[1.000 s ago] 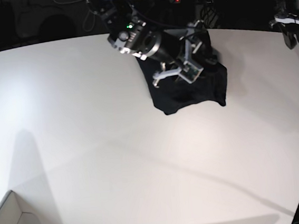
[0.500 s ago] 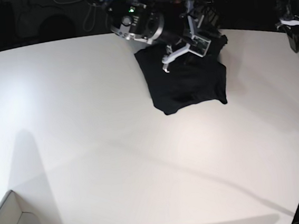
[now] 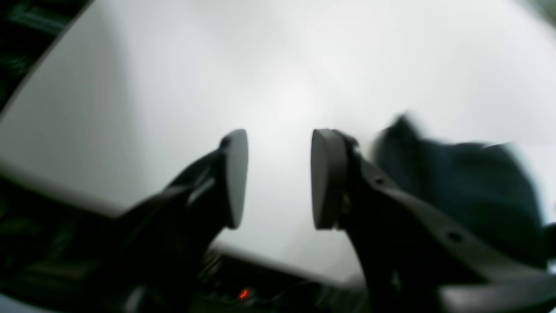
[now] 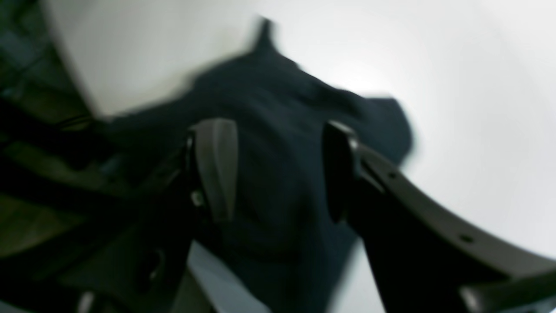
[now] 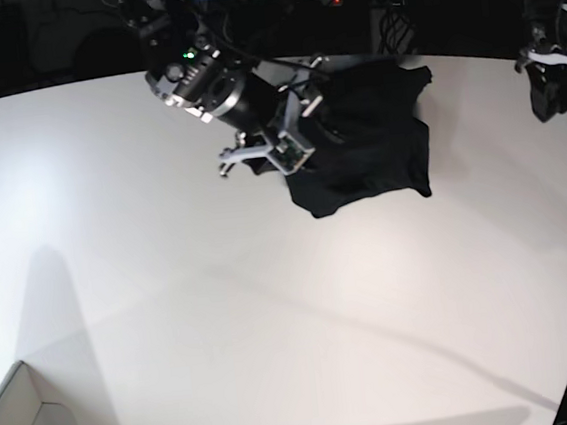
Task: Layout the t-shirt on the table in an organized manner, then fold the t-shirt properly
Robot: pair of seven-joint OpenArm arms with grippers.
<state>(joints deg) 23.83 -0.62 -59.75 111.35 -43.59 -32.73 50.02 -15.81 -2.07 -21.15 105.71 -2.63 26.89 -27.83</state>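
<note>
Beneath the released right end effector (image 4: 278, 169), the black t-shirt (image 5: 367, 144) lies bunched; left end effector (image 3: 278, 178) also released.

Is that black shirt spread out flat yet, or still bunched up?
Bunched up. The t-shirt lies in a crumpled dark heap near the table's far edge, with no sleeves laid out.

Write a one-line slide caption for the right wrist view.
Right gripper hovers open above the crumpled black t-shirt on the white table, image blurred.
</note>
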